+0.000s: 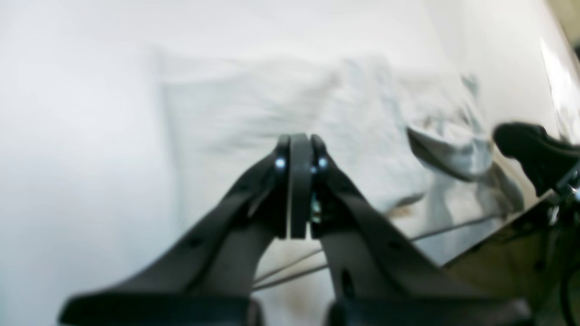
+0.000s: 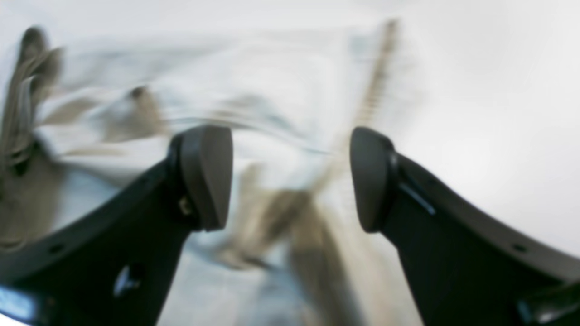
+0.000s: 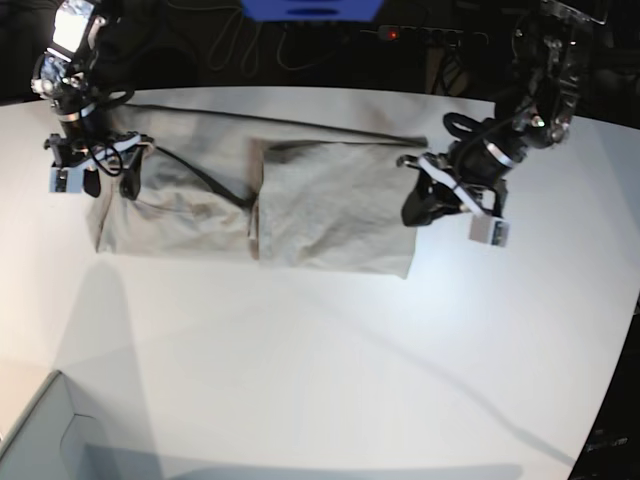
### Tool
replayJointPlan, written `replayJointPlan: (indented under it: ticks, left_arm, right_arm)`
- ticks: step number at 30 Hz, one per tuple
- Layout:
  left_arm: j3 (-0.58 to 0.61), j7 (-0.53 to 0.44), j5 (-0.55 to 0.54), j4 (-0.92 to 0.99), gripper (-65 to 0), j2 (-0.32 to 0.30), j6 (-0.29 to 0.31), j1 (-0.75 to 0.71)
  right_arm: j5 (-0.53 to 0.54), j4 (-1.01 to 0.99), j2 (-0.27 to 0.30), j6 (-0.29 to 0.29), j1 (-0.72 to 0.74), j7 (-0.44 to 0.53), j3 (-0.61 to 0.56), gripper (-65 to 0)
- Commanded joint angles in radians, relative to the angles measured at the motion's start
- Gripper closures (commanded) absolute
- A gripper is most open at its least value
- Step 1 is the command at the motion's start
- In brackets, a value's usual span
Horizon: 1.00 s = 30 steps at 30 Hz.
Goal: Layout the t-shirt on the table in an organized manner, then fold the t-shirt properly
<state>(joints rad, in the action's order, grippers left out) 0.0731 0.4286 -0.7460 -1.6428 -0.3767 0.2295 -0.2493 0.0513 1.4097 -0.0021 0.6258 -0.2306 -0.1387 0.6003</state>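
The t-shirt (image 3: 290, 205) lies partly folded across the far half of the white table (image 3: 330, 370), a doubled panel on its right part overlapping the flatter left part. The left gripper (image 1: 299, 156) has its jaws pressed together with nothing between them, at the shirt's right edge. The right gripper (image 2: 290, 176) stands wide apart and empty over the rumpled left end.

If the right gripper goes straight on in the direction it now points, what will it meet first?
Most likely the t-shirt. In the right wrist view, the open right gripper points at rumpled cloth directly ahead of its fingertips. The picture is blurred, so depth is unclear, but nothing else seems to lie between them.
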Motion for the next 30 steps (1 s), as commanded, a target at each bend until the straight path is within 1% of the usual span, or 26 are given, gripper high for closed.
replayJointPlan:
  ticks: [1, 5, 7, 9, 14, 19, 23, 25, 26, 30]
  left_arm:
    - [-0.04, -0.02, -0.02, -0.017, -1.0, -0.009, 0.008, -0.003]
    - [-0.169, -0.02, -0.028, -0.017, -1.0, -0.008, 0.009, -0.037]
    - [-0.209, -0.02, -0.028, -0.017, -1.0, -0.006, 0.009, -0.043]
    - [-0.232, -0.02, -0.028, -0.017, -1.0, -0.006, 0.009, -0.048]
    - [-0.263, -0.02, -0.028, -0.017, -1.0, -0.006, 0.009, -0.055]
    - [-0.263, -0.02, -0.028, -0.017, -1.0, -0.006, 0.009, -0.057]
    - [-0.263, -0.02, -0.028, -0.017, -1.0, -0.006, 0.009, -0.057]
    - [-0.263, -0.02, -0.028, -0.017, -1.0, -0.006, 0.009, -0.057]
    - [-0.263, -0.02, -0.028, -0.017, -1.0, -0.006, 0.009, -0.057]
    - [-0.263, -0.02, -0.028, -0.017, -1.0, -0.006, 0.009, -0.057]
  right_arm:
    - [0.012, 0.0, 0.009, 0.003, 0.029, 0.021, 0.02, -41.0]
    - [0.012, -0.048, 0.027, 0.003, 0.073, -0.06, 0.069, -41.0]
    - [0.012, -0.063, 0.04, 0.003, 0.078, -0.092, 0.066, -41.0]
    - [0.012, -0.071, 0.04, 0.003, 0.079, -0.103, 0.066, -41.0]
    - [0.012, -0.125, 0.038, 0.003, 0.081, -0.105, 0.066, -41.0]
    - [0.011, -0.228, 0.06, 0.003, 0.107, -0.105, 0.066, -41.0]
    - [0.011, -0.258, 0.06, 0.003, 0.107, -0.103, 0.065, -40.6]
    - [0.011, -0.258, 0.057, 0.004, 0.106, -0.101, 0.065, -36.9]
    - [0.011, -0.258, 0.057, 0.006, 0.106, -0.103, 0.059, -33.7]
    - [0.012, -0.257, 0.058, 0.009, 0.102, -0.105, -0.001, -16.9]
